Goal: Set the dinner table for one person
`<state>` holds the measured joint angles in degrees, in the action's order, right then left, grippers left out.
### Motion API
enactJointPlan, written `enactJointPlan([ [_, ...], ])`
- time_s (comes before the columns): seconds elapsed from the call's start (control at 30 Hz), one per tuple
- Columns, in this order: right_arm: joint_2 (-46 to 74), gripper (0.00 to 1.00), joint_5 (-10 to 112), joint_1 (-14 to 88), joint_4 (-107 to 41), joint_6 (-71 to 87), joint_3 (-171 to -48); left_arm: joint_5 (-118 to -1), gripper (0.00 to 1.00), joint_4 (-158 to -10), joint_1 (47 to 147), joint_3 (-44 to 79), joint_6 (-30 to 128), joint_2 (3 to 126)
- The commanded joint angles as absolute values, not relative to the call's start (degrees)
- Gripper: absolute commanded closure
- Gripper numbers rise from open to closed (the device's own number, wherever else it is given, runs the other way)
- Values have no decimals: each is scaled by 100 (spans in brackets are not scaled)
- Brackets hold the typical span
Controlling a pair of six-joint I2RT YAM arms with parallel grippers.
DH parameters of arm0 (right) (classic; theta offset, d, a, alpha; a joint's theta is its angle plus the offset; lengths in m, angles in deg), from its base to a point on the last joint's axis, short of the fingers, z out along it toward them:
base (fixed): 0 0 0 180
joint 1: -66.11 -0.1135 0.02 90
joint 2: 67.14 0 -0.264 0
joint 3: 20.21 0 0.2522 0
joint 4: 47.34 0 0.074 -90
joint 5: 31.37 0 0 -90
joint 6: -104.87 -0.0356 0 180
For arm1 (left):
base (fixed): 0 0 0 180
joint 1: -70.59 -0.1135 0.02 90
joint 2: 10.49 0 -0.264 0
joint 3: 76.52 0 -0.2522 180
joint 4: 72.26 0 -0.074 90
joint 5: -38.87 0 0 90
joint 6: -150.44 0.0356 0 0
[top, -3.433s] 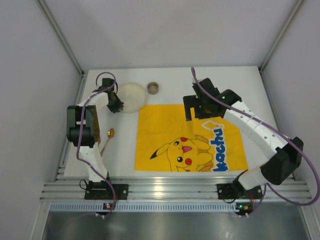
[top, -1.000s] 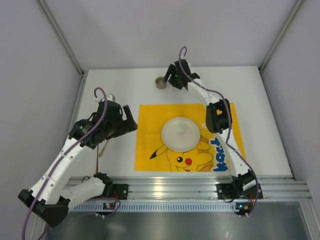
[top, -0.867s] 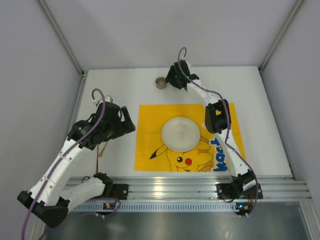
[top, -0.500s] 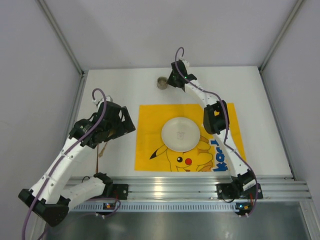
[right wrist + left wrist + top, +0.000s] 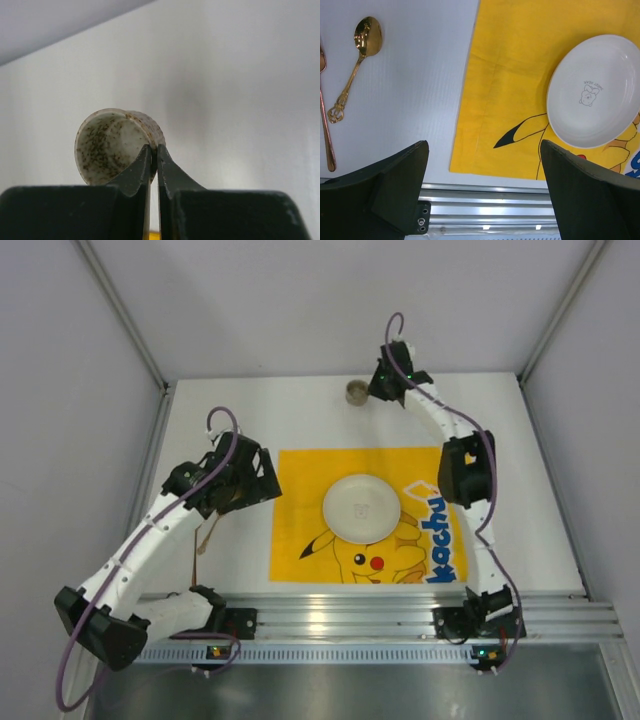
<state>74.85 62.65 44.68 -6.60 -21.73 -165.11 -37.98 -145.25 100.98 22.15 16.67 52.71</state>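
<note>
A small speckled cup (image 5: pixel 356 392) is at the far edge of the white dinner table (image 5: pixel 520 440). My right gripper (image 5: pixel 383 386) is shut on its wall, one finger inside the rim. The right wrist view shows the cup (image 5: pixel 102 147) pinched between the closed fingers of that gripper (image 5: pixel 154 150). A white plate (image 5: pixel 361 508) lies in the middle of the yellow cartoon mat (image 5: pixel 300 490). My left gripper (image 5: pixel 483 146) hangs open and empty by the mat's left edge. A gold spoon (image 5: pixel 351 70) lies on the table left of the mat.
A second, rose-gold utensil handle (image 5: pixel 325 125) lies beside the spoon at the view's left edge. The aluminium rail (image 5: pixel 350 618) runs along the near table edge. Grey walls close in the table on three sides.
The right gripper has shut on the cup's rim and moved it to the right along the far edge. The left arm has shifted slightly nearer and right. The plate now lies on the mat.
</note>
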Motion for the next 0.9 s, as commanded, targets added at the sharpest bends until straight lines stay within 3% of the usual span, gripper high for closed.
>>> enactJointPlan([
  [0.0,5464,100,6417,5204,-749,-1765,-15874,-3663,2,-14114,10039,2037,2105,5585],
  [0.2,3591,100,6602,5934,-370,-1633,-12985,-3767,1,-13780,9233,2599,2457,6175],
  [0.4,2857,100,7102,6356,-396,-1397,-10793,-4470,2,-13164,8001,3110,2992,6473],
  [0.83,2910,100,6945,6427,-1029,-1290,-9866,-4409,2,-12998,7376,2872,3732,6817],
  [0.87,2840,95,6858,6435,-968,-1299,-9858,-4427,2,-12962,7332,2933,3758,6869],
])
